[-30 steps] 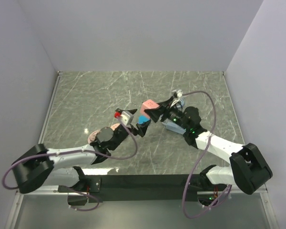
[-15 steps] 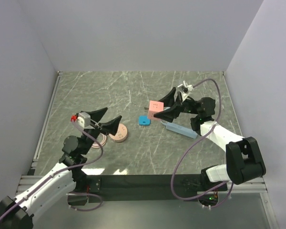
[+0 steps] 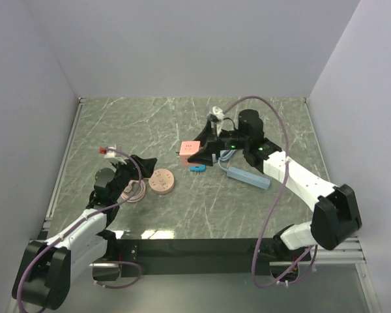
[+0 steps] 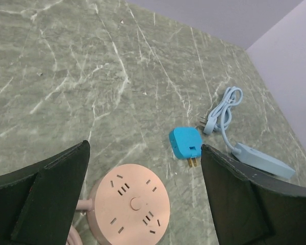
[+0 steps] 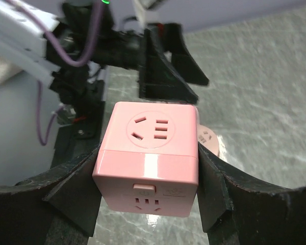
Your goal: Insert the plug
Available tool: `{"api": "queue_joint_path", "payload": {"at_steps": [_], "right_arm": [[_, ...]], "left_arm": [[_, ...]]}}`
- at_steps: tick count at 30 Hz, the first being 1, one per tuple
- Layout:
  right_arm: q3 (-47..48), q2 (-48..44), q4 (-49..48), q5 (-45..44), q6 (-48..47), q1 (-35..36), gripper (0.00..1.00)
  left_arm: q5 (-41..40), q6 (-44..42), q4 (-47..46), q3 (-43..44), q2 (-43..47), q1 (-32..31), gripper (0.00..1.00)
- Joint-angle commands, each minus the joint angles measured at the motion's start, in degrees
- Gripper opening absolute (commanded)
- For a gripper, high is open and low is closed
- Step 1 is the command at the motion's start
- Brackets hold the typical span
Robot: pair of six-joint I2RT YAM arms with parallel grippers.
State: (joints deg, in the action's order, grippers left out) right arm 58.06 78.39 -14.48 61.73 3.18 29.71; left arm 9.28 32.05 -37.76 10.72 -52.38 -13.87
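Our right gripper (image 5: 147,176) clamps the pink socket cube (image 5: 149,148); the left gripper (image 4: 144,149) stands wide, empty. The small bright blue blocky plug (image 4: 185,143) lies loose (near the cube), so we must grasp it next.

right tool (image 3: 198,152) grips pink cube (image 3: 186,149); blue plug (image 3: 197,167) lies on table (image 3: 143,127) just beside.

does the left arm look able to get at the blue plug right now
Probably yes. The left gripper is open and empty, and the blue plug lies uncovered just past the round pink socket. The right gripper, holding the pink cube close by, may crowd it.
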Motion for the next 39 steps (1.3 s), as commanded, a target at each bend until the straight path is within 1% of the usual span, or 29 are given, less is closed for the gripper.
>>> {"api": "queue_joint_path", "payload": {"at_steps": [1, 2, 4, 7, 8, 10, 13, 17, 22, 24, 25, 27, 30, 31, 35, 39], "right_arm": [[5.6, 4.0, 13.3, -11.5, -5.2, 3.3, 0.06], [6.5, 5.0, 14.0, -13.4, -5.8, 5.1, 0.06], [8.9, 7.5, 17.3, -15.1, -5.8, 5.9, 0.05], [10.1, 9.1, 17.6, -17.4, -4.8, 6.3, 0.05], [10.1, 9.2, 17.2, -18.3, -4.3, 6.3, 0.05], [10.1, 9.3, 16.0, -18.1, -3.9, 6.1, 0.05], [10.3, 9.6, 14.8, -17.6, -3.3, 6.1, 0.05], [9.3, 9.1, 14.6, -17.4, -3.3, 5.3, 0.05], [4.3, 6.5, 8.4, -14.6, -0.5, 3.0, 0.04], [2.8, 5.6, 7.6, -14.2, 0.1, 2.2, 0.04], [2.3, 5.5, 6.8, -14.2, 0.2, 2.1, 0.04], [1.4, 4.9, 6.4, -14.4, 0.5, 1.8, 0.04], [0.5, 4.3, 5.3, -13.9, 1.0, 1.2, 0.04], [0.2, 4.1, 4.9, -14.0, 1.2, 1.2, 0.04], [-0.8, 2.9, 4.3, -14.2, 1.2, 0.8, 0.04], [-1.6, 2.4, 3.8, -14.1, 1.7, 0.3, 0.04]], "left_arm": [[1.0, 2.3, -0.7, -0.1, 0.3, 0.3, 0.96], [0.5, 2.3, 0.0, -0.1, 0.4, 0.3, 0.95], [-0.7, 2.9, 2.5, 0.3, 0.6, 0.3, 0.95], [-3.0, 4.1, 5.0, 0.4, 1.7, 0.2, 0.94], [-3.7, 4.3, 7.1, 0.4, 2.2, 0.2, 0.94], [-5.4, 4.8, 9.4, 0.7, 2.6, 0.2, 0.94], [-3.6, 6.5, 11.4, 0.6, 2.7, 0.1, 0.92], [-3.3, 9.0, 13.6, -0.5, 3.4, -2.5, 0.91], [-5.9, 9.3, 22.4, 1.1, 7.4, -4.5, 0.92], [-7.9, 9.0, 25.0, 1.7, 7.8, -5.2, 0.92], [-7.4, 9.3, 25.6, 1.4, 8.1, -5.3, 0.92], [-5.2, 10.1, 24.6, 1.1, 7.8, -5.4, 0.92], [-3.8, 12.0, 21.8, 0.5, 4.7, -6.0, 0.92], [-3.2, 12.1, 21.1, 0.2, 2.4, -6.1, 0.92], [-1.2, 12.8, 14.8, -1.1, -0.5, -6.3, 0.92], [-1.3, 12.5, 16.4, -0.1, -1.4, -6.3, 0.93]]}}
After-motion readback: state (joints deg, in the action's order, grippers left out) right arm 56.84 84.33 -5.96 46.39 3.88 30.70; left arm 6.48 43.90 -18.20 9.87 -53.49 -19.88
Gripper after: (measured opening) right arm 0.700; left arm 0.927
